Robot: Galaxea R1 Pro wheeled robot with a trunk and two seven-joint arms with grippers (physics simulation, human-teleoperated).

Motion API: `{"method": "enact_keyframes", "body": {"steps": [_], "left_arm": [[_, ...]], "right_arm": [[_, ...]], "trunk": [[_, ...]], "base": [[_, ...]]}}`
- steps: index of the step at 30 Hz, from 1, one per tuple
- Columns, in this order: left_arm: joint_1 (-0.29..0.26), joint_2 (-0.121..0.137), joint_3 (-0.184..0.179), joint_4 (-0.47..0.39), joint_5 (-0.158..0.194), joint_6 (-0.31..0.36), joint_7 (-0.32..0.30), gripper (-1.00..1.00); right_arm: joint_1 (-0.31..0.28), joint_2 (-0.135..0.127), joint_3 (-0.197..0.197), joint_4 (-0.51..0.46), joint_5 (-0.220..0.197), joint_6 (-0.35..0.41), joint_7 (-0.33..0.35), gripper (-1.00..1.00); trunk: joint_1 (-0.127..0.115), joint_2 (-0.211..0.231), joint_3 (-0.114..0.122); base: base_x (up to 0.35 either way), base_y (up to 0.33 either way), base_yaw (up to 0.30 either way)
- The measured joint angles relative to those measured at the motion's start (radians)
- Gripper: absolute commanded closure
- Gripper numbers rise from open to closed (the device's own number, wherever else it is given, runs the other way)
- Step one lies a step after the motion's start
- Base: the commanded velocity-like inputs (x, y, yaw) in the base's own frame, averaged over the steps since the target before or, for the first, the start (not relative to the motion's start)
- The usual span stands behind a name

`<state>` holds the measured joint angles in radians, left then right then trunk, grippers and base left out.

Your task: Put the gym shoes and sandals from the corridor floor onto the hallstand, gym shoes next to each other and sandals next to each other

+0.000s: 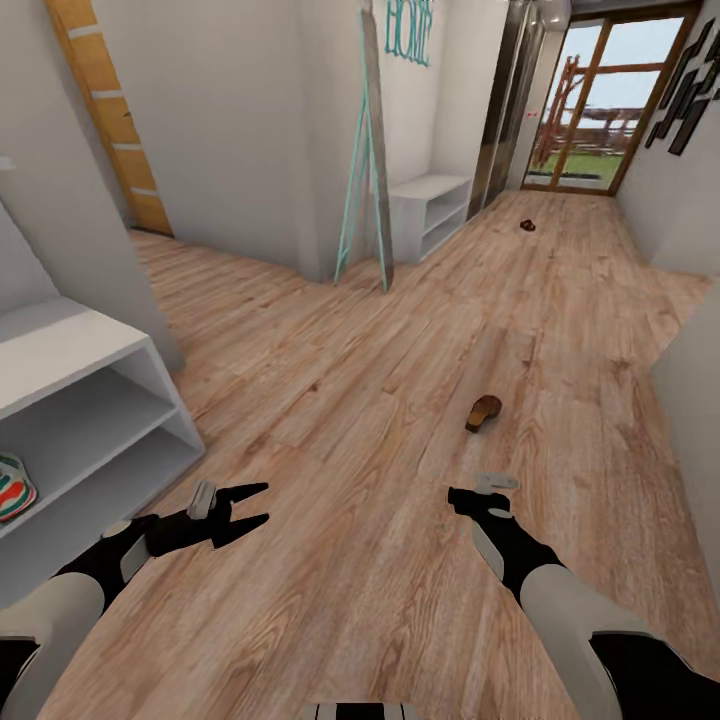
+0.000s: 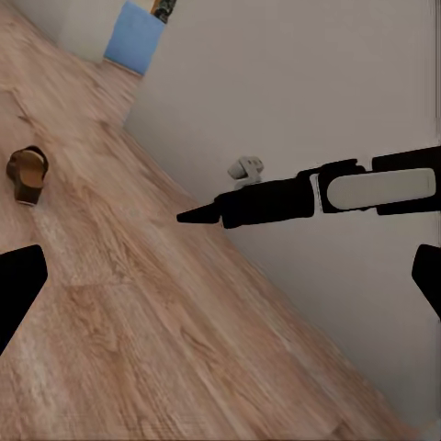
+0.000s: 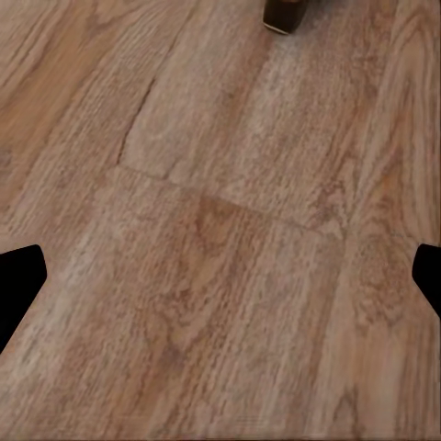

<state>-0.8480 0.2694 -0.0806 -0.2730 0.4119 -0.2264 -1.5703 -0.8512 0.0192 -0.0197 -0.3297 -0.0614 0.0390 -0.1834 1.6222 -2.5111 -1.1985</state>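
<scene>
One gym shoe already sat on the hallstand's middle shelf. The sandals were next: one sandal lay on the corridor floor just ahead of the right gripper, another far down the hall. Both the right and the left gripper had fingers apart, empty; the right needed to reach forward and down
</scene>
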Motion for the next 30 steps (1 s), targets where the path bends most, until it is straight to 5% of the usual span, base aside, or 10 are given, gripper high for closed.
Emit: {"method": "enact_keyframes", "body": {"steps": [13, 30], "left_arm": [[0.000, -0.001, -0.001, 0.000, 0.000, 0.000, 0.000, -1.00], [0.000, -0.002, -0.001, 0.000, 0.000, 0.000, 0.000, -1.00]], "right_arm": [[0.000, 0.000, 0.000, 0.000, 0.000, 0.000, 0.000, -1.00], [0.000, 0.000, 0.000, 0.000, 0.000, 0.001, -0.001, -1.00]], "trunk": [[0.000, 0.000, 0.008], [-0.001, 0.000, 0.015]], "base": [[0.053, 0.000, -0.291], [0.312, 0.000, -0.257]]}}
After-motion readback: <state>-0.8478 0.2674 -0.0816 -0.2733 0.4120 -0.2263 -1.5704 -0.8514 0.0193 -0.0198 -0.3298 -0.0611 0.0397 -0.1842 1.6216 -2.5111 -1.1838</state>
